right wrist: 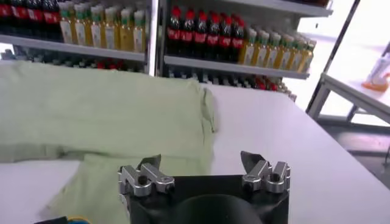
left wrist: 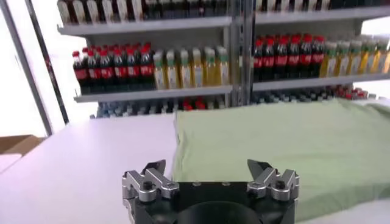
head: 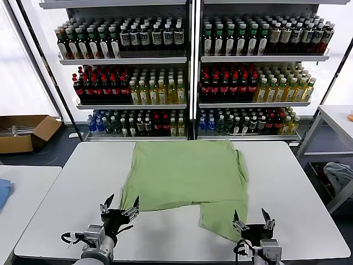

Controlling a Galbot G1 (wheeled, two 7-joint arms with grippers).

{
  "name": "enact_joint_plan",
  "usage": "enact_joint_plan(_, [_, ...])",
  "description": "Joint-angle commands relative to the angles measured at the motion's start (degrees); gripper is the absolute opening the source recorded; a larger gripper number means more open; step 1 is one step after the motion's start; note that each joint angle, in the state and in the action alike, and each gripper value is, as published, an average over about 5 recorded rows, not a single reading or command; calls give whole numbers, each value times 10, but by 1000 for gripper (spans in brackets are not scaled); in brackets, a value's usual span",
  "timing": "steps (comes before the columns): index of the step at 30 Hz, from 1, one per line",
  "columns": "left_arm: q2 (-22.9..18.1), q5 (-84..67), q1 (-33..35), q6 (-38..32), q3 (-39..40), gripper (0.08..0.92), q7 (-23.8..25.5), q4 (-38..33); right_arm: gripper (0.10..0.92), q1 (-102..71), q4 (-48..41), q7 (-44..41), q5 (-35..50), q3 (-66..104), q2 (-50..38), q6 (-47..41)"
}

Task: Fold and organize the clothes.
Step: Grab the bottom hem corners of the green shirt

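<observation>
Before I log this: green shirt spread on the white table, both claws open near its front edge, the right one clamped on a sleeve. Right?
Not quite: the right claw holds nothing; the right wrist view shows it open above the green shirt. The left claw is open too, above the white table.

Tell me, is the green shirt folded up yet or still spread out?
Mostly spread out. The light green shirt lies flat, plain side up, on the white table; only one sleeve hangs toward the near edge.

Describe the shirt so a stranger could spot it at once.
Start at the white table in front of the drink shelves. The shirt lies flat across its middle. It is the only light green cloth there, plain side up, with one flap reaching toward the near edge.
</observation>
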Motion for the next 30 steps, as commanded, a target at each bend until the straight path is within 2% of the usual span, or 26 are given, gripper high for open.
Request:
enact_joint_plan(1, [13,-1,-5,35,-4,823,1,23,823,-6,-4,15,19,-15,-2,-6])
enact_joint_plan(30, [24,-21,-33,34,-9,823,11,85,823,-5,-27,25,27,-33,34,-5])
